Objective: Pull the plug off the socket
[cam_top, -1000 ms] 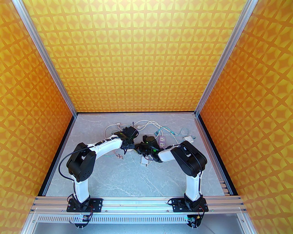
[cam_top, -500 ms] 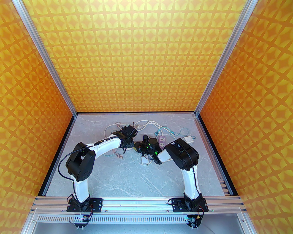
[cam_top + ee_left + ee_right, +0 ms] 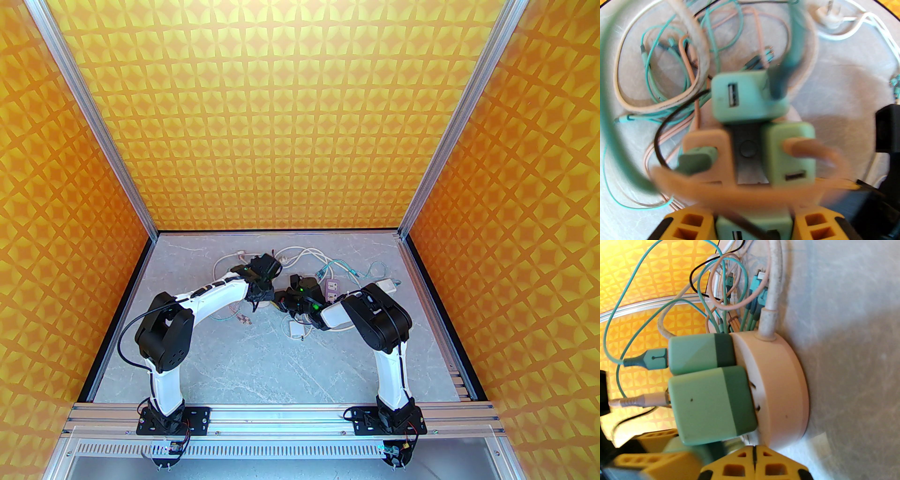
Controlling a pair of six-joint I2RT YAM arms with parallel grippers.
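Observation:
The socket point(image 3: 778, 385) is a round pink hub lying on the grey table, with several green plugs stuck in its top face point(image 3: 747, 164). My left gripper point(image 3: 752, 221) comes down from above, its yellow fingers point(image 3: 689, 225) shut on the nearest green plug point(image 3: 750, 228). That held plug point(image 3: 693, 451) appears blurred in the right wrist view. My right gripper point(image 3: 753, 458) is shut with nothing between its tips, which press against the hub's side rim. From above, the left gripper point(image 3: 261, 296) and the right gripper point(image 3: 280, 300) meet at mid-table.
Two more green plugs point(image 3: 710, 404) point(image 3: 693, 352) sit in the hub, trailing teal and pink cables point(image 3: 670, 70). A purple power strip point(image 3: 332, 289), a white adapter point(image 3: 385, 285) and another white adapter point(image 3: 296, 329) lie nearby. White cords point(image 3: 304, 255) loop behind. Orange walls enclose the table.
The right arm's elbow has swung left and its wrist has stayed nearly in place. The left arm has barely shifted. Both grippers keep the same opening.

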